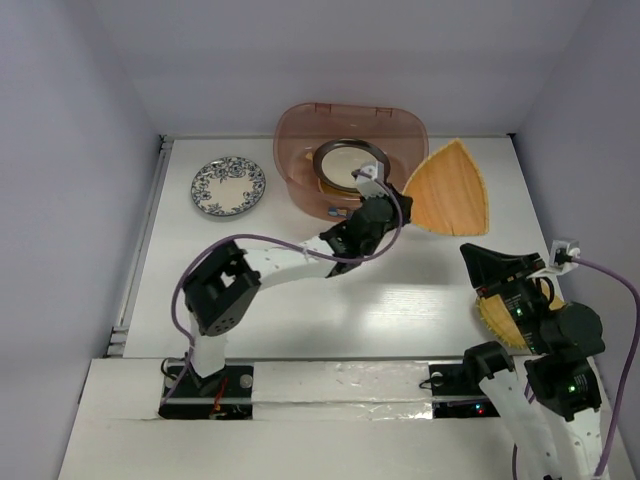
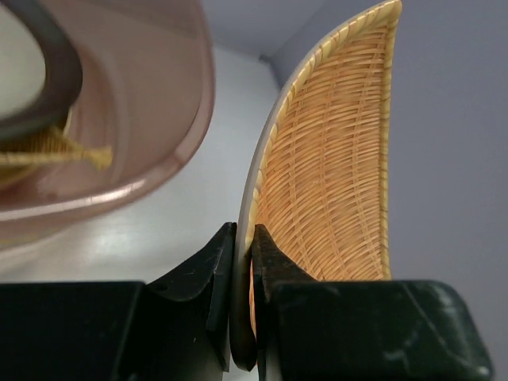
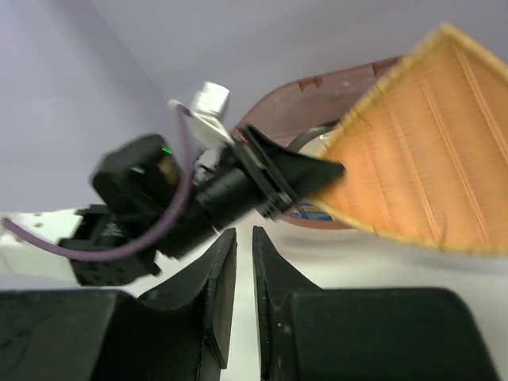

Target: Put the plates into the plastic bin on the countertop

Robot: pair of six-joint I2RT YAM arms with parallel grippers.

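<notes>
The orange-tan fan-shaped woven plate (image 2: 333, 182) is pinched at its narrow tip between the closed jaws of the left gripper (image 2: 244, 246), presumably so it can be swung inward; it is held at three o'clock of the translucent pinkish-brown plastic bin (image 1: 300, 130), outside its wall; the right gripper (image 3: 244, 242) is parked clear, jaws nearly together, empty.

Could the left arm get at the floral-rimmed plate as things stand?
Probably not yet: the left pincer is shut on the fan-shaped plate. The floral-rimmed plate lies uncovered on the countertop, so once freed, likely yes.
</notes>
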